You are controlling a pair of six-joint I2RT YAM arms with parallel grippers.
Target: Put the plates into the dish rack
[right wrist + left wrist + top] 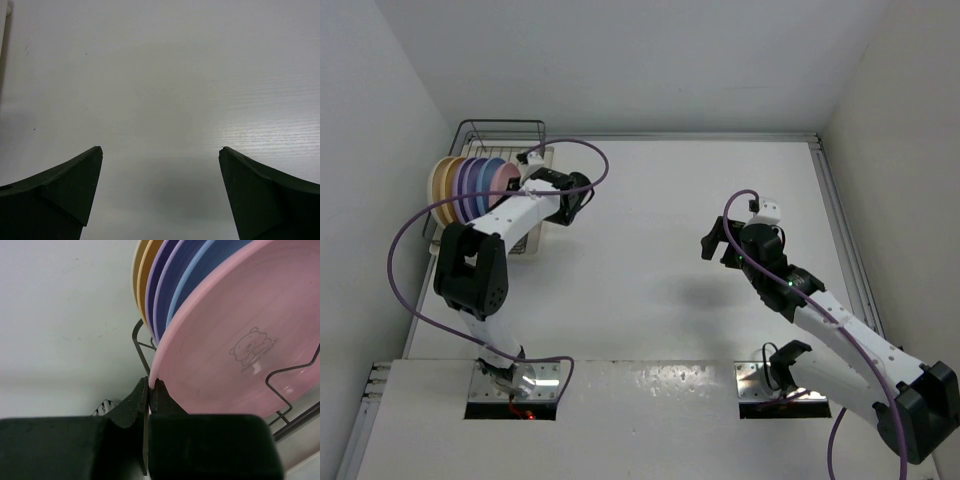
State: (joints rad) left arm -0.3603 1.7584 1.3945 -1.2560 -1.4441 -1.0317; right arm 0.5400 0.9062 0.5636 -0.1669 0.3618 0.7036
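Note:
The dish rack stands at the table's far left. Six plates stand on edge in it, in a row: cream, orange-yellow, two purple, blue and pink. My left gripper is shut on the rim of the pink plate, its tips pinching the edge. The pink plate sits between the rack's wires, to the right of the blue plate. My right gripper is open and empty above bare table at the right.
The rack stands against the left wall in the back corner. A raised rail runs along the table's right side. The left arm's purple cable loops over the table beside the rack.

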